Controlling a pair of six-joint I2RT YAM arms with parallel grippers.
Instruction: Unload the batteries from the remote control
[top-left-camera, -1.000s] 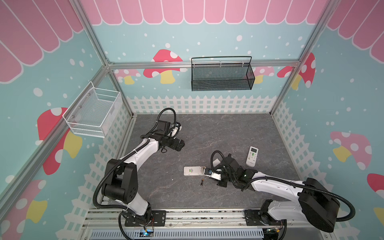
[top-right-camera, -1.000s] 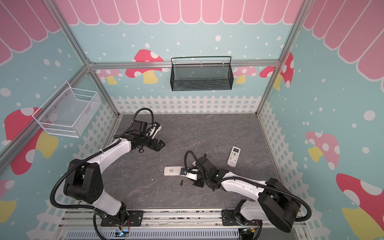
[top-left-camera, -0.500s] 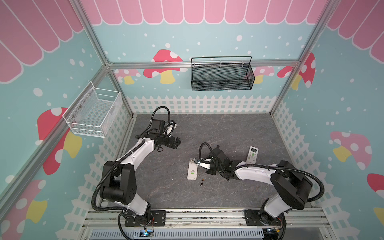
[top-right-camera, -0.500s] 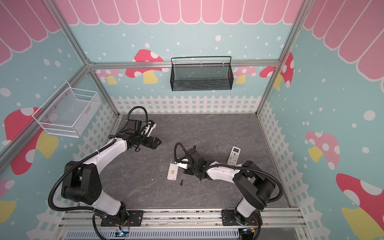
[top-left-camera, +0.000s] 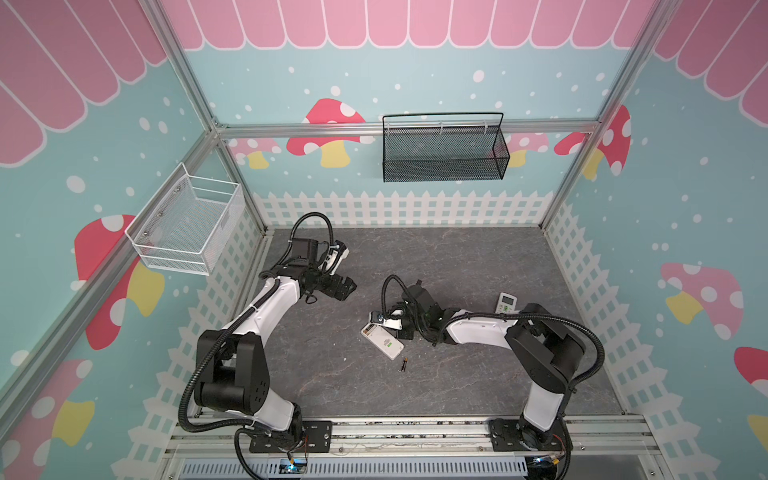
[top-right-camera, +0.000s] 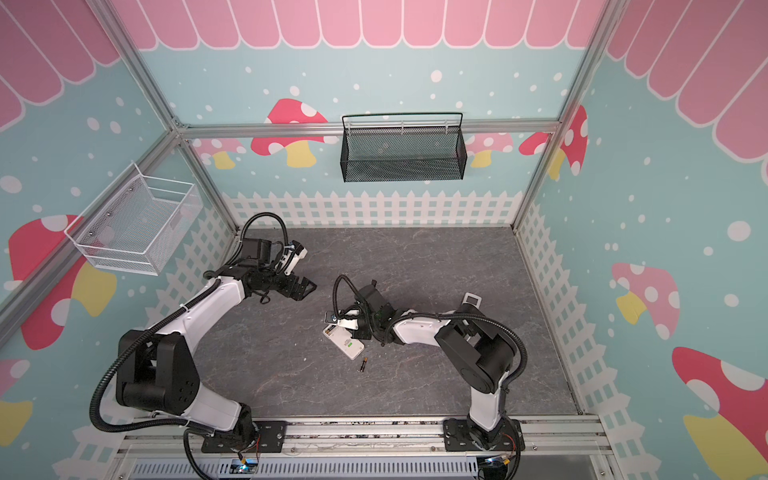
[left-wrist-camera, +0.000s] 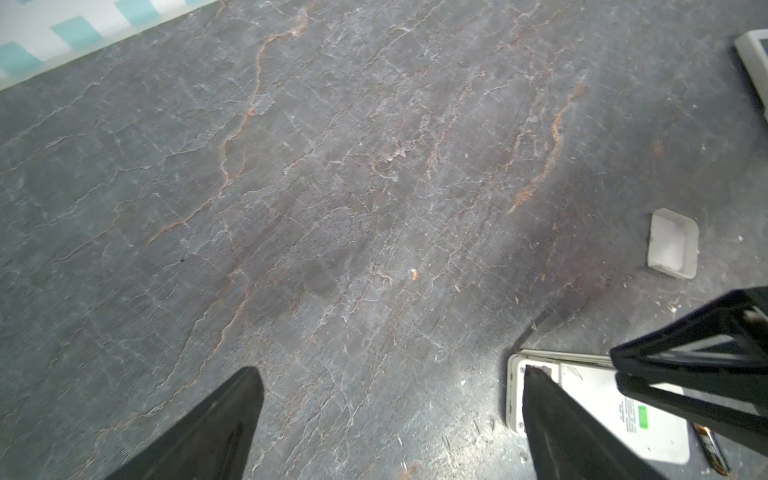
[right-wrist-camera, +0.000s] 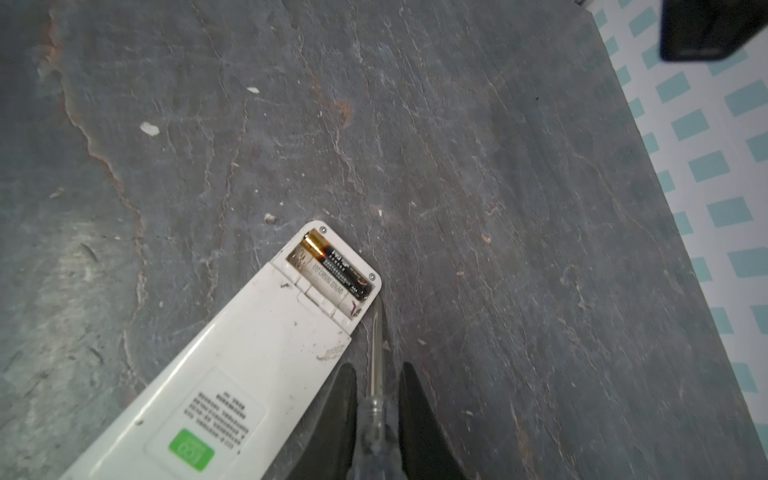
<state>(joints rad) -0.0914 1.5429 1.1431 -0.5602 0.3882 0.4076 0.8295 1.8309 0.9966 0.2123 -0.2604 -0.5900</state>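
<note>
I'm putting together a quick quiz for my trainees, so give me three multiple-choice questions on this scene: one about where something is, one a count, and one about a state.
1. Where does the loose battery lie?
A) on the table beside the white remote
B) on top of the remote
C) inside the remote's compartment

2. How many batteries sit in the remote's open compartment?
A) none
B) one
C) two

3. What state is the right gripper in?
A) open and empty
B) shut on the screwdriver
C) shut on a battery

Answers: 1 A, it rests on the table just off the remote's end. 2 B, the right wrist view shows one gold-ended battery beside an empty slot. 3 B, its fingers clamp the clear handle.
</note>
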